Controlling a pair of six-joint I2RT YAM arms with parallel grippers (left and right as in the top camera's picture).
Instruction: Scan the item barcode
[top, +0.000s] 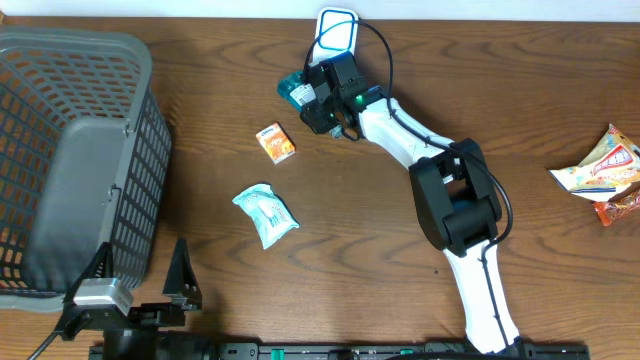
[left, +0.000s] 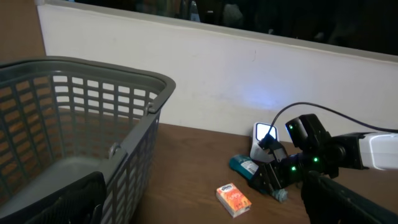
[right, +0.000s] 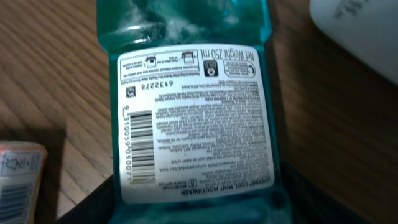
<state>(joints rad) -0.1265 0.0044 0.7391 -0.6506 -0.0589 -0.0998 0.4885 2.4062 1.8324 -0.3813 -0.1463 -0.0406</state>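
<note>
A teal mouthwash bottle (top: 294, 92) (left: 242, 165) lies on the wooden table at the back, just left of a white scanner (top: 337, 32) (left: 264, 133) (right: 364, 34) with a blue-lit rim. In the right wrist view the bottle (right: 193, 93) fills the frame with its back label up and the barcode (right: 141, 146) on the left. My right gripper (top: 312, 100) (right: 193, 208) is shut on the bottle's upper part, a dark finger against each side. Far from all this, my left gripper (top: 140, 275) (left: 205, 214) stands open and empty at the front left.
A grey plastic basket (top: 70, 45) (left: 112, 68) fills the left side. A small orange box (top: 276, 142) (left: 233, 200) (right: 18, 180) and a pale tissue pack (top: 266, 214) lie mid-table. Snack bags (top: 605, 170) sit at the right edge.
</note>
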